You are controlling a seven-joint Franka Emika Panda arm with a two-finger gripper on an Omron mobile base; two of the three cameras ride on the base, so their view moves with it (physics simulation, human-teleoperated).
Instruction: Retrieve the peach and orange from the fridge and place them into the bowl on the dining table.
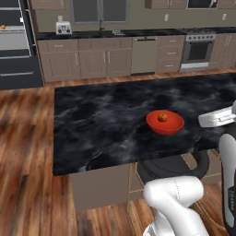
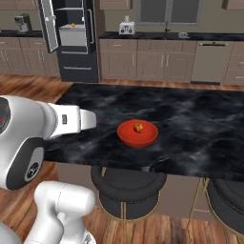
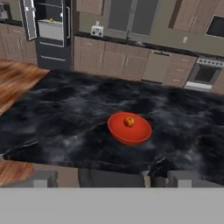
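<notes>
**1 fruit in, 1 left in the fridge**

Peach sits in the bowl, mottled red-yellow, near the bowl's centre. Bowl rests on the black marble tabletop, toward the near edge.

Fridge across the room, left door swung open. Orange on the lowest shelf, small bright dot (same dot shows in hand view, top left).

Gripper: fingertips wide apart at the bottom corners of hand view; open. Arm held back from the tabletop, nothing seen carried.

Judged step: first fruit delivered, second fetch pending. Next move calls for driving the base round the tabletop to the fridge, reaching onto the shelf and closing on the orange, then returning to the bowl.

Writing: none legible. Toaster on the wall counter bears no readable mark.
</notes>
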